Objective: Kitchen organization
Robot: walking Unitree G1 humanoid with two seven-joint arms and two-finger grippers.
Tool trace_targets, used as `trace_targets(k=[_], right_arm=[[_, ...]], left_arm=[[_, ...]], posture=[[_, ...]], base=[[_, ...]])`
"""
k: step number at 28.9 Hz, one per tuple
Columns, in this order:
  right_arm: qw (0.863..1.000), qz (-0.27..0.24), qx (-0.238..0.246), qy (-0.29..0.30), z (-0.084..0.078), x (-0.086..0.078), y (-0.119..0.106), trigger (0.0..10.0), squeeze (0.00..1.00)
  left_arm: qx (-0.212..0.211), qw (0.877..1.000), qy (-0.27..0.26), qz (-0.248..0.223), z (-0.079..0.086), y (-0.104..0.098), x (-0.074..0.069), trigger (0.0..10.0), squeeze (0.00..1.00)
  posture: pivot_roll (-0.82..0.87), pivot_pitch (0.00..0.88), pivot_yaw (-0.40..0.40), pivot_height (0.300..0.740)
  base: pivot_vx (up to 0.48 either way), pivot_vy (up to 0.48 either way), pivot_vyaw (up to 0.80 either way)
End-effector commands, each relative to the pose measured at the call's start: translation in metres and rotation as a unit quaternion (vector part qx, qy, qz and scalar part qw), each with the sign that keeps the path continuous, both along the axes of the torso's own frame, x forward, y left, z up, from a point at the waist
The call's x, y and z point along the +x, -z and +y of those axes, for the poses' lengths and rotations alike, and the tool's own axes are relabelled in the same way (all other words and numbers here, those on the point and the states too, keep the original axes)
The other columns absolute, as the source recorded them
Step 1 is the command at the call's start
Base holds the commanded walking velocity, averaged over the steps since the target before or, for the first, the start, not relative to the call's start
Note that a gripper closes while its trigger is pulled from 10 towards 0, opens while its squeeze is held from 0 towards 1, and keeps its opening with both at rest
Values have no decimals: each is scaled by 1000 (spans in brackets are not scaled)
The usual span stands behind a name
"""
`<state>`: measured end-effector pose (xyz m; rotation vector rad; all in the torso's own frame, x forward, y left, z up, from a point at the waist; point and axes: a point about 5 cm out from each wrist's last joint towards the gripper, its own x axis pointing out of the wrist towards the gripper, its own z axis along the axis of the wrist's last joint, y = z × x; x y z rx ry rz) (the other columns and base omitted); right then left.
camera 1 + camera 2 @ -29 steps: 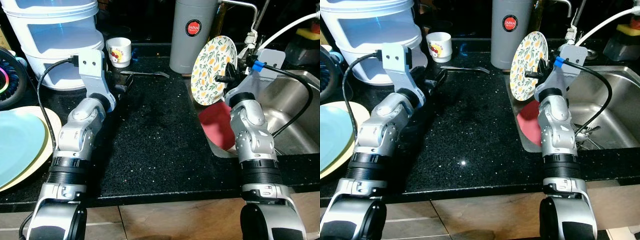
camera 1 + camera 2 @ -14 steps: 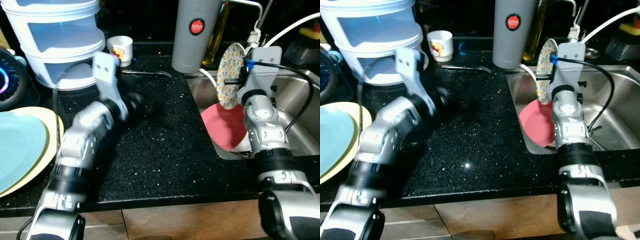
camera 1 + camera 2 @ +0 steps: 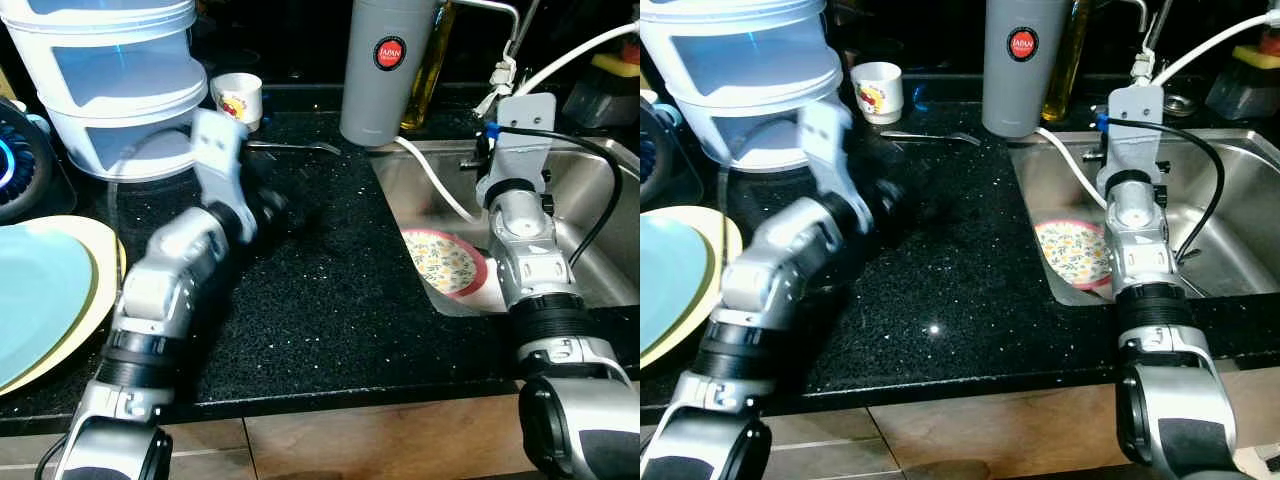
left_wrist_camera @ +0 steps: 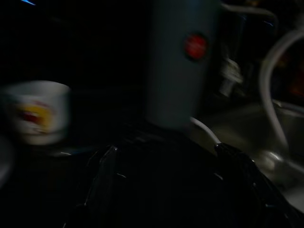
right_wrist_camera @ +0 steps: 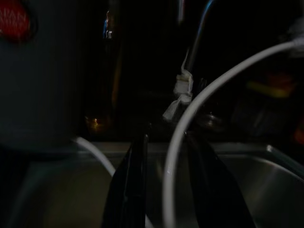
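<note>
A floral plate (image 3: 445, 262) lies flat in the sink (image 3: 590, 200), on top of a red plate (image 3: 483, 270) whose rim shows around it. My right gripper (image 5: 167, 142) hovers above the sink's back part, open, with nothing between its fingers. My left arm reaches over the black counter (image 3: 320, 290), blurred by motion. My left gripper (image 4: 167, 149) is open and faces the grey canister (image 3: 385, 70). A white mug (image 3: 239, 98) with a cartoon print stands near the back, and a fork (image 3: 290, 147) lies beside it.
Stacked white containers (image 3: 110, 80) stand at the back left. A light blue plate (image 3: 40, 290) rests on a yellow plate (image 3: 105, 250) at the left edge. A white hose (image 3: 435, 185) runs into the sink. An oil bottle (image 3: 428, 70) stands behind the canister.
My right gripper held the floral plate upright over the sink and let it go; it now lies flat on the red plate. My left arm swung rightward.
</note>
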<state>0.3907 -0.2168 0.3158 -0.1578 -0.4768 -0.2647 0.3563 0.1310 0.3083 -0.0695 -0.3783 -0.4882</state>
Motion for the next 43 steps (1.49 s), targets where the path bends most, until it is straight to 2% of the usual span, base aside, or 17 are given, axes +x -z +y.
trace_targets(k=[1, 6, 11, 24, 43], right_arm=[[998, -40, 32, -20, 5, -8, -8, 10000, 0], [995, -43, 58, -62, 23, -15, -4, 10000, 0], [994, -42, 66, -72, 29, -16, 0, 10000, 0], [992, -35, 76, -94, 37, -20, 3, 10000, 0], [992, -22, 80, -100, 41, -24, 6, 10000, 0]], left_arm=[[-26, 999, -28, 0, 8, -1, -1, 10000, 0], [-25, 999, -32, 1, 5, 2, -7, 10000, 0], [-20, 999, -28, 7, -1, 7, -9, 10000, 0], [-24, 999, -31, 12, -4, 10, -10, 10000, 0], [-20, 999, -28, 15, -5, 9, -12, 10000, 0]], posture=[[12, 147, 2, 740], [11, 138, 2, 740], [7, 133, 1, 740], [3, 123, -8, 740], [6, 127, -3, 740]], base=[[0, 0, 0], [0, 0, 0], [0, 0, 0], [0, 0, 0], [-261, 0, 0]])
